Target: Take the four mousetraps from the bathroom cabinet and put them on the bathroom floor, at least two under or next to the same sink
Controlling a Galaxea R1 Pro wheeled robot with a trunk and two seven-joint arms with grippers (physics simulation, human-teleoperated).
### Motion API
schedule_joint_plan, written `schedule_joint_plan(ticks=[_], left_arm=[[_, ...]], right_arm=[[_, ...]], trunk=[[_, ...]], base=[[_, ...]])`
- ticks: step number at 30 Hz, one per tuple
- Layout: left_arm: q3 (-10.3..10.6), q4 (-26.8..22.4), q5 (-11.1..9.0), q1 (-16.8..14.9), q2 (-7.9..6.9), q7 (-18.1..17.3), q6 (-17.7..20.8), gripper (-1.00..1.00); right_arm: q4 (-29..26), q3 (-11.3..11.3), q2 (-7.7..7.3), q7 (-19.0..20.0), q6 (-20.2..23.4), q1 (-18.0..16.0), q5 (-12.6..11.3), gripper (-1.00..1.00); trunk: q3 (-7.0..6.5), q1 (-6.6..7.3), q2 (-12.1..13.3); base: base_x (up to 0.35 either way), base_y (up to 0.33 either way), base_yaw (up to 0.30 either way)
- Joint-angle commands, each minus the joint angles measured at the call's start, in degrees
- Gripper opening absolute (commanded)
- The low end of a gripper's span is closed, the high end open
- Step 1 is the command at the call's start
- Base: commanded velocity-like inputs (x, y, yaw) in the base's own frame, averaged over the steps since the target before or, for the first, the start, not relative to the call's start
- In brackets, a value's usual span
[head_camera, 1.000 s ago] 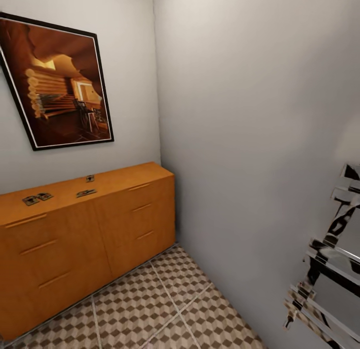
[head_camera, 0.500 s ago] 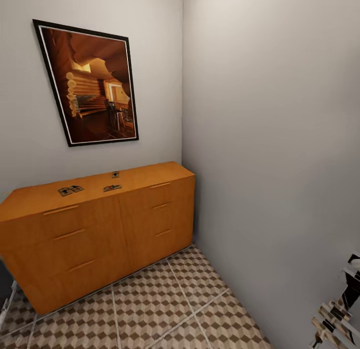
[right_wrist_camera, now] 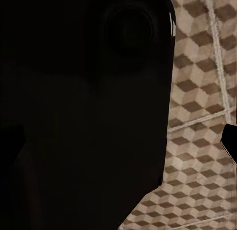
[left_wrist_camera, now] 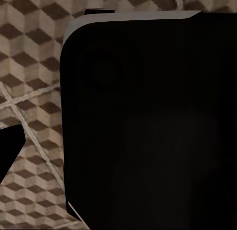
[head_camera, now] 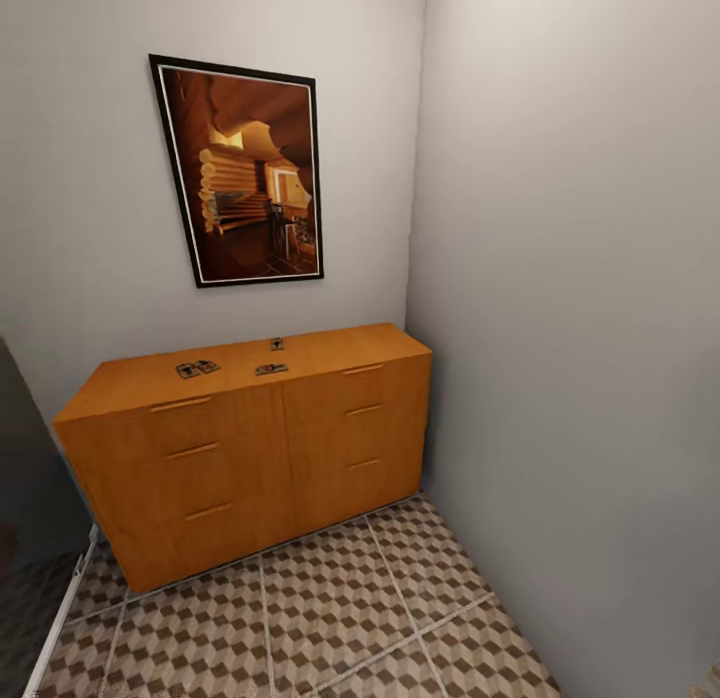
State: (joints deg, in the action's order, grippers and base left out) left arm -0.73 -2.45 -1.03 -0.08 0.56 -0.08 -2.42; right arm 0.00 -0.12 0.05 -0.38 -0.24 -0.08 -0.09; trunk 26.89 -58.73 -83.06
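Observation:
The orange-brown cabinet [head_camera: 250, 458] stands against the back wall in the head view, its drawers shut. Several mousetraps lie on its flat top: a pair side by side [head_camera: 196, 369] toward the left, one [head_camera: 271, 369] near the front edge at the middle, and one [head_camera: 277, 344] further back. The cube-patterned bathroom floor [head_camera: 320, 618] spreads in front of it. The sink is out of view. Both wrist views look down at the floor tiles [left_wrist_camera: 29, 91] [right_wrist_camera: 197, 91] past the robot's dark body. A dark finger tip [left_wrist_camera: 10, 151] [right_wrist_camera: 229, 141] shows at each frame's edge.
A framed picture [head_camera: 245, 173] hangs above the cabinet. A plain grey wall [head_camera: 580, 328] closes the right side, meeting the cabinet's right end. A dark panel [head_camera: 25, 478] and a white strip [head_camera: 60, 608] stand at the left edge.
The head camera has swung, so the cabinet and picture now sit further right and smaller in the picture. The chrome rail at the right edge has left the view.

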Motion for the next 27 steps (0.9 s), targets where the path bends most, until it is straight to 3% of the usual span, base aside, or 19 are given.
schedule_joint_plan(ticks=[1,27], left_arm=[[-0.06,-0.01,-0.09,-0.01,0.04,-0.01,-0.13,1.00],[-0.06,-0.01,-0.10,-0.01,0.11,-0.01,-0.29,1.00]], right_arm=[[0.00,0.00,-0.01,-0.04,-0.03,-0.01,-0.01,1.00],[0.00,-0.10,0.00,-0.10,-0.03,-0.01,-0.08,1.00]], trunk=[[0.04,0.00,-0.02],[0.04,0.00,-0.02]], base=[[0.000,0.000,0.275],[0.000,0.000,0.275]])
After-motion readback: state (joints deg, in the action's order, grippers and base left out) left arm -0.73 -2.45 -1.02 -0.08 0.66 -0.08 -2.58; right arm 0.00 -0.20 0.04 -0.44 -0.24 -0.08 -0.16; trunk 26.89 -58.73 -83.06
